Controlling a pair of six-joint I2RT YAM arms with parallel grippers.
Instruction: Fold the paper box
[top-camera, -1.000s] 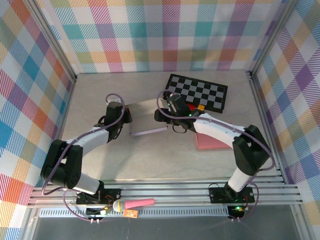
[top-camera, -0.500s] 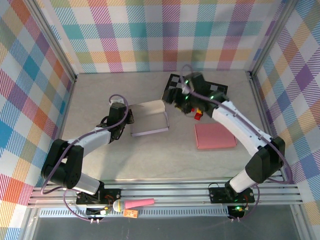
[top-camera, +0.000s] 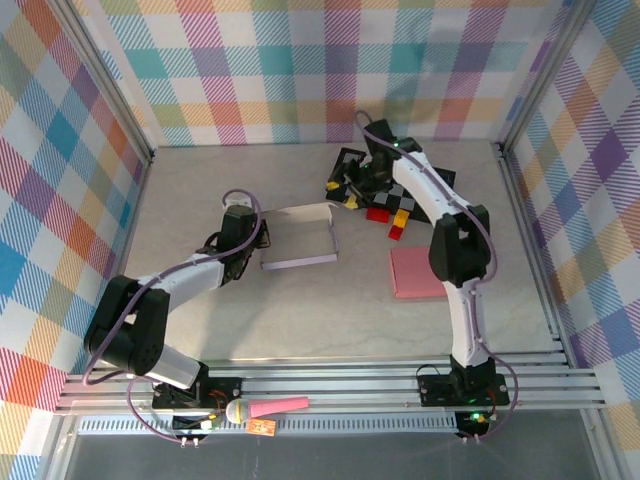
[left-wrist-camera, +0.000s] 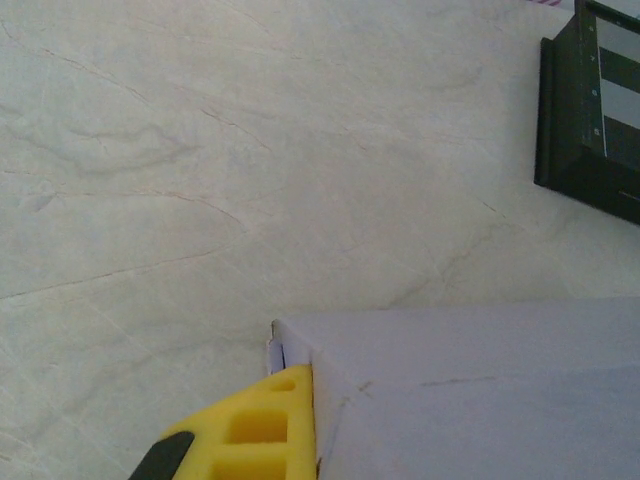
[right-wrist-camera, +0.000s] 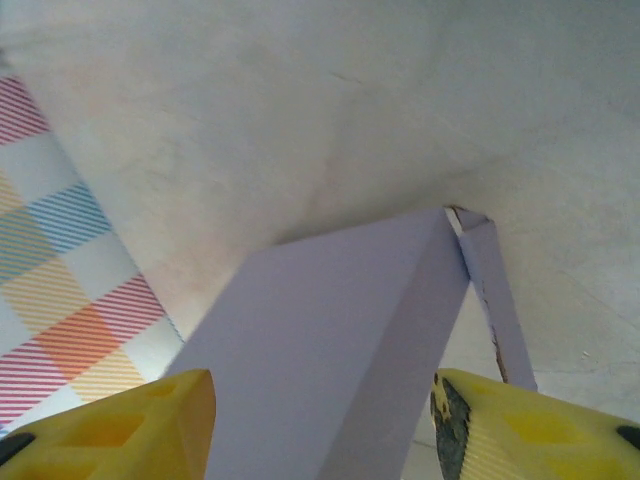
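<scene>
The lavender paper box (top-camera: 298, 237) lies mid-table, its right flap (top-camera: 331, 228) raised. My left gripper (top-camera: 256, 238) is at the box's left edge, and its yellow finger (left-wrist-camera: 262, 428) is pressed against the corner wall of the box (left-wrist-camera: 470, 390), shut on it. My right gripper (top-camera: 345, 189) hovers just beyond the box's far right corner. In the right wrist view its gripper (right-wrist-camera: 325, 430) is open, and a slanted panel of the box (right-wrist-camera: 330, 340) shows between the two yellow fingers (right-wrist-camera: 120, 425). Whether they touch it I cannot tell.
A black checked board (top-camera: 348, 162) lies at the back under the right arm, also in the left wrist view (left-wrist-camera: 595, 130). Red and yellow blocks (top-camera: 392, 215) lie beside it. A pink pad (top-camera: 418, 272) rests to the right. Plaid walls enclose the table.
The right arm swung from the box's right side toward the back and its jaws narrowed. The box's right flap now stands raised. Coloured blocks show by the board. The left gripper held still.
</scene>
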